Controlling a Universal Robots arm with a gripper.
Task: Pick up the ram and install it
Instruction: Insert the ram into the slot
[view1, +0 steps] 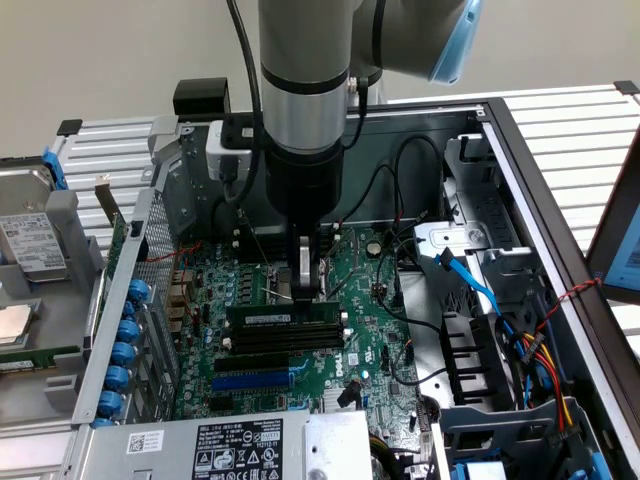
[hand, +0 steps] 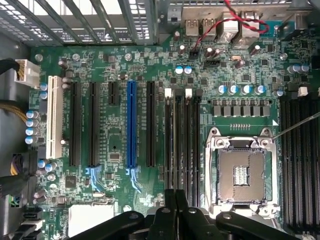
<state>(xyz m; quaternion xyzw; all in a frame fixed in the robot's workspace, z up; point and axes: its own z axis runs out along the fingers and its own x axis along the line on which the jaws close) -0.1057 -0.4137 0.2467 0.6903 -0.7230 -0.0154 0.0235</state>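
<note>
The ram (view1: 285, 317) stands on edge in the memory slots (view1: 280, 352) at mid-motherboard (view1: 375, 300), just beneath the gripper (view1: 306, 288), whose fingers are closed on nothing. The ram is judged light, stiff and fragile, and is best held by its long edges, not its chips. Room is tight: cables (view1: 520, 345) crowd the board's edge.

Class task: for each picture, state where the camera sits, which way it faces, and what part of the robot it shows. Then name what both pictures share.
Exterior view: off the arm, above the open computer case, looking down at an angle onto the motherboard; the arm and its hand show, just above the ram.
Wrist view: on the wrist, facing straight down at the motherboard; the hand shows.
Shared: the motherboard, the hand and the blue expansion slot.
</note>
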